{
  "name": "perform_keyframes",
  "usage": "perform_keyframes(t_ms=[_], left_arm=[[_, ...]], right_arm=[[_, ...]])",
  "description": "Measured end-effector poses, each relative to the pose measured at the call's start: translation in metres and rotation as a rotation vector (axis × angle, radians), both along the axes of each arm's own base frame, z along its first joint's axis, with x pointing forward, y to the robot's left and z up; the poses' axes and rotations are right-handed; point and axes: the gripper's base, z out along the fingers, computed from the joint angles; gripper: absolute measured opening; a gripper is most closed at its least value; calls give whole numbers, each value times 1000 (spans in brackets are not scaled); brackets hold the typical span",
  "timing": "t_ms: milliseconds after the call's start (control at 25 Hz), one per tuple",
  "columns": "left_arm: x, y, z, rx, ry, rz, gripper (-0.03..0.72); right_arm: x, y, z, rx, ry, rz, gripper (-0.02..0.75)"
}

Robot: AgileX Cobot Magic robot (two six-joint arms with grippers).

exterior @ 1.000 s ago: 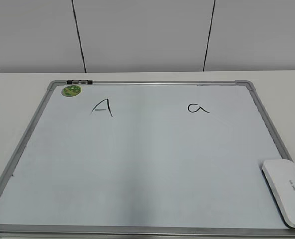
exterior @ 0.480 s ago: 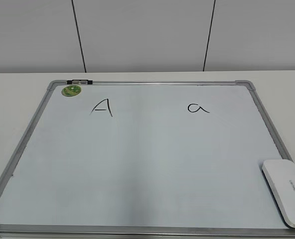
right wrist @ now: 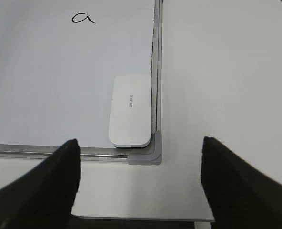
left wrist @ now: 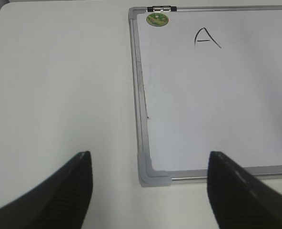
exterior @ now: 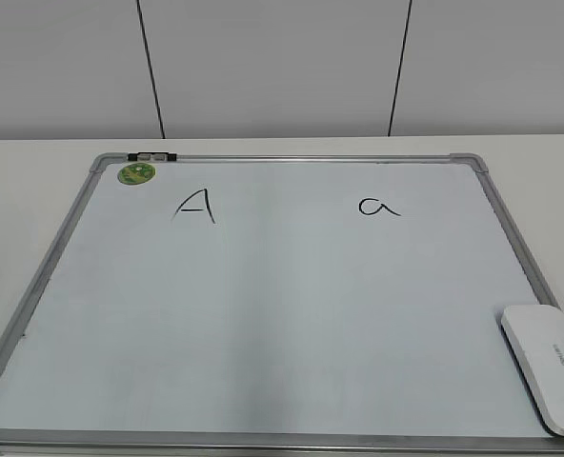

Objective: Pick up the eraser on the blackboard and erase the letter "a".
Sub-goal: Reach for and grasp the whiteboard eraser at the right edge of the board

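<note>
Eraser (right wrist: 129, 111) lies in blackboard's (right wrist: 45, 86) corner against its frame; both grippers gape wide, empty

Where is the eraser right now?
The eraser lies flat in the near right corner of the blackboard in the exterior view, against the right frame, well below the letter "a".

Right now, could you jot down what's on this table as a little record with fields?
Board: blackboard, white surface, grey frame, flat on the table
Writing: capital "A" on the left, letter "a" on the right, unerased
Eraser: eraser on the board's near right corner, untouched
Sticker: green sticker, far left corner
Fingers: both pairs spread apart, holding nothing
</note>
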Motion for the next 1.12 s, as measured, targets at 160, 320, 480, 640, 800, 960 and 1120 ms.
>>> perform_keyframes(t_ms=[160,320,480,640,800,960,1120], left_arm=[[40,0,6,0,54,10,559],[85,0,9,12,125,19,559],[131,-1,10,17,221,21,559],[177,-2,6,23,315,17,559],[218,-4,-8,34,419,-5,559],[253,-7,-34,37,540,-51,559],[276,-8,-63,60,646,-94,559]], right_arm=[[0,0,0,0,0,0,586],[0,0,0,0,0,0,586],[0,0,0,0,0,0,586],[0,0,0,0,0,0,586],[0,0,0,0,0,0,587],[0,0,0,0,0,0,587],[0,0,0,0,0,0,586]])
